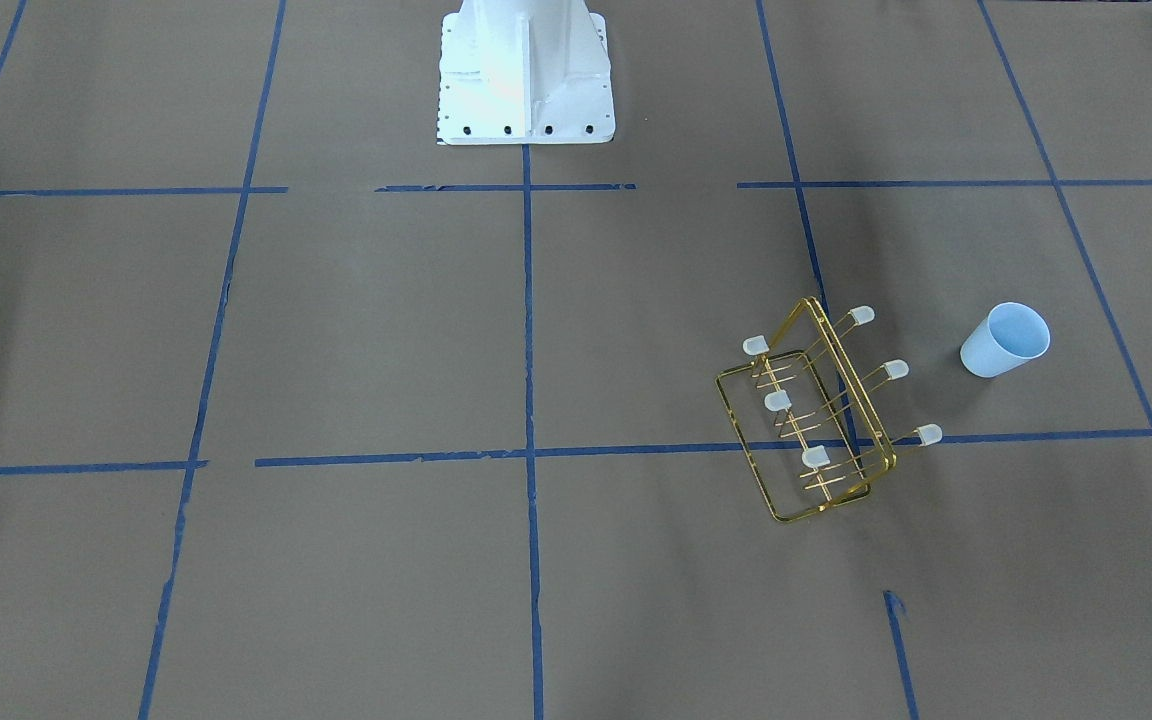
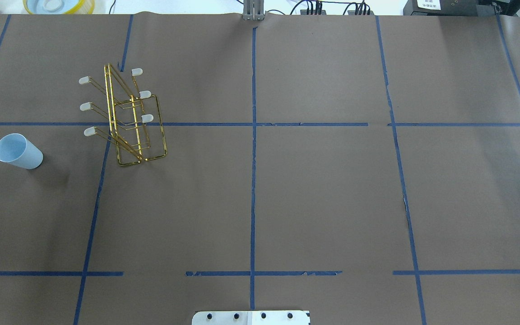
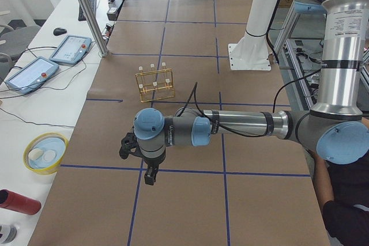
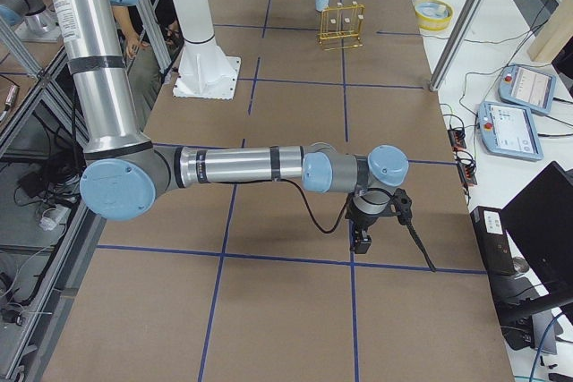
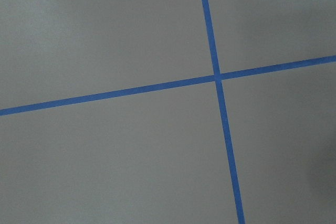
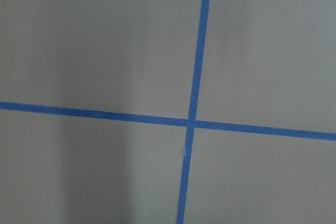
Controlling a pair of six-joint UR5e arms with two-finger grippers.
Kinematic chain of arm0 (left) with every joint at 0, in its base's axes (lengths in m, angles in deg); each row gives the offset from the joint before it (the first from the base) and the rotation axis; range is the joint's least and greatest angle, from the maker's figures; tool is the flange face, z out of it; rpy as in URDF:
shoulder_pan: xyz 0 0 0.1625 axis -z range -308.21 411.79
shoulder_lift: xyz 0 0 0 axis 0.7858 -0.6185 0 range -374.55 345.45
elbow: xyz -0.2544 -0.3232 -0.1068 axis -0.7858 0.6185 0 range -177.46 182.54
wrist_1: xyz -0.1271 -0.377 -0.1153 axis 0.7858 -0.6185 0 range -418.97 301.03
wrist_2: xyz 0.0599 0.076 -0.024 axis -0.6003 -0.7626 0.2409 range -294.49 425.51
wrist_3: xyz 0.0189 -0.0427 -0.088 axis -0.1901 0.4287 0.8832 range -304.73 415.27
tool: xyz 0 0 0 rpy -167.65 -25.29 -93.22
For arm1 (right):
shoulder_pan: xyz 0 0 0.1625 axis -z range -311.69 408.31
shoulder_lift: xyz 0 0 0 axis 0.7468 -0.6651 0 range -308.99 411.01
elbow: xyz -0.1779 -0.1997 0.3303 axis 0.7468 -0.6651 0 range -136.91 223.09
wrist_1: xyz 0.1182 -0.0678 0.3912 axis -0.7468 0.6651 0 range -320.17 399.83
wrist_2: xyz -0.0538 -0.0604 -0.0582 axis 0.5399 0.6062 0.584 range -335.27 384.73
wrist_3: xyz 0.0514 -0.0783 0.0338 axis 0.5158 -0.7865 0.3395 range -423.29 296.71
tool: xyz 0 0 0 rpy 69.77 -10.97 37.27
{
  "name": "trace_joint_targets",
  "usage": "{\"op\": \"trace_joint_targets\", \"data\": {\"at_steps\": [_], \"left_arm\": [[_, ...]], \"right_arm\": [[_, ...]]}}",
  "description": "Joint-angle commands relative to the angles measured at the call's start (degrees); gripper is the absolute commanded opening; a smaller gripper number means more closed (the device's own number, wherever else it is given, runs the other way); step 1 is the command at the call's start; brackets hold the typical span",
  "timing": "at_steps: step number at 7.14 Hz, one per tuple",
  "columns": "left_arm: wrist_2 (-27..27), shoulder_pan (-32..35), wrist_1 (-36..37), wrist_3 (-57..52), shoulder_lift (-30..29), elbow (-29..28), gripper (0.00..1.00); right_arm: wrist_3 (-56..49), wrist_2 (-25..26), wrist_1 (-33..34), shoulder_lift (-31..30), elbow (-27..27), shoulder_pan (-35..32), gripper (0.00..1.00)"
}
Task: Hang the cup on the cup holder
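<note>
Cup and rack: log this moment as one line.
cup upright on table beside rack, apart | prongs bare | left gripper away from cup, state unclear | right gripper same | hang not started

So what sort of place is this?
Probably a robotics test lab: robot arms over a paper-covered table gridded with blue tape, and touchscreen control pendants on the side bench.

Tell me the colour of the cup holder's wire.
Gold, clearest on the cup holder in the exterior front-facing view.
</note>
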Motion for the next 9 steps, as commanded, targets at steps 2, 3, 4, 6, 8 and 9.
{"op": "trace_joint_targets", "data": {"at_steps": [2,3,4,6,8,9], "left_arm": [[0.27,0.0,-0.42,-0.41,-0.34,2.79,1.0],[0.27,0.09,-3.04,-0.15,-0.34,4.47,1.0],[1.4,0.09,-4.54,-0.15,-0.34,5.35,1.0],[3.34,0.09,-12.07,-0.06,-0.34,4.31,1.0],[3.34,-0.35,-13.17,7.47,-0.6,5.27,1.0],[3.34,-1.48,-13.69,8.2,-1.39,5.53,1.0]], "right_arm": [[0.0,0.0,0.0,0.0,0.0,-0.01,1.0],[0.0,0.0,0.0,0.0,0.0,-0.01,1.0],[0.0,0.0,0.0,0.0,0.0,0.08,1.0],[0.0,0.0,0.0,0.0,0.0,-0.01,1.0],[0.0,0.0,0.0,0.0,0.0,0.08,1.0],[0.0,0.0,0.0,0.0,0.0,-0.01,1.0]]}}
